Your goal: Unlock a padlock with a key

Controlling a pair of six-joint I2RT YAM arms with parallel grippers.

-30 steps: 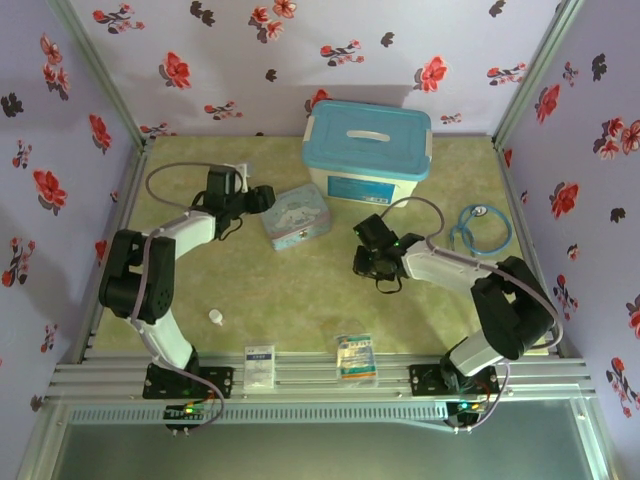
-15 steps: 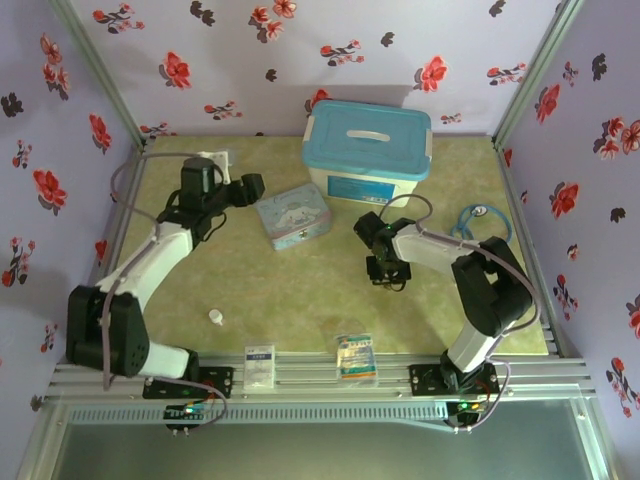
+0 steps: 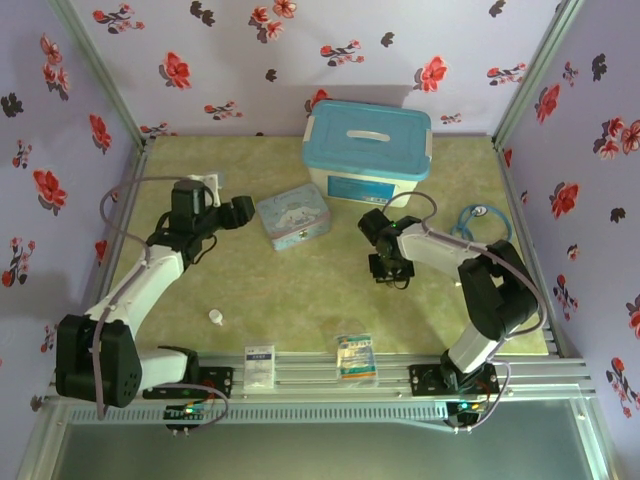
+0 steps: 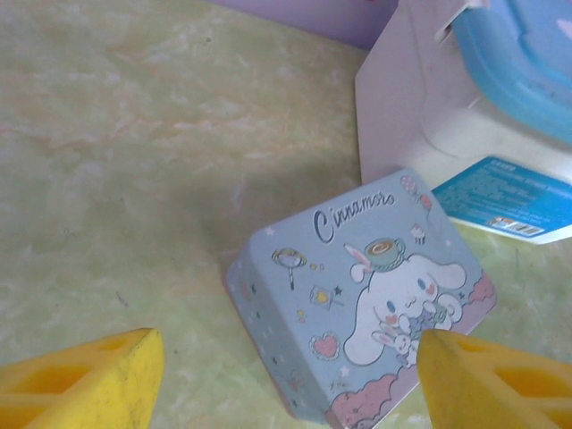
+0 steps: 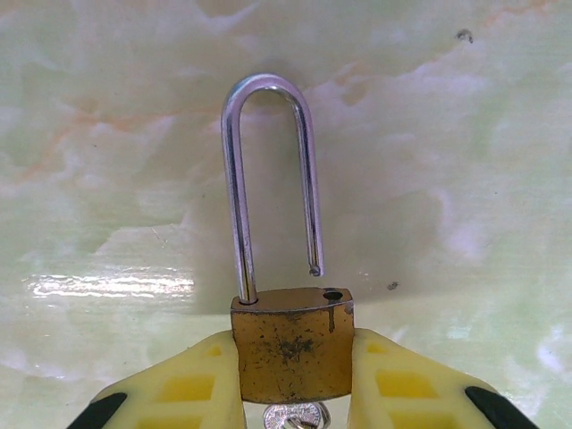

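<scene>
The left end effector [image 4: 290, 374], open and empty, has drawn back from the Cinnamoroll tin [image 4: 357, 304]. The right end effector [image 5: 293, 375] grips the padlock [image 5: 291, 349], its shackle sprung free: unlocking looks done.

Seemingly bare table [image 3: 320, 285] between cartoon tin [image 3: 293, 216] and right gripper [image 3: 389, 272].

Scuffed, tarnished brass on small yellow padlock [image 5: 293, 344] at lower centre, with smooth, polished steel shackle [image 5: 234, 179]. Glossy, marbled pale-green tabletop [image 5: 447, 134]. Smooth printed metal on light-blue cartoon tin [image 4: 357, 304].
</scene>
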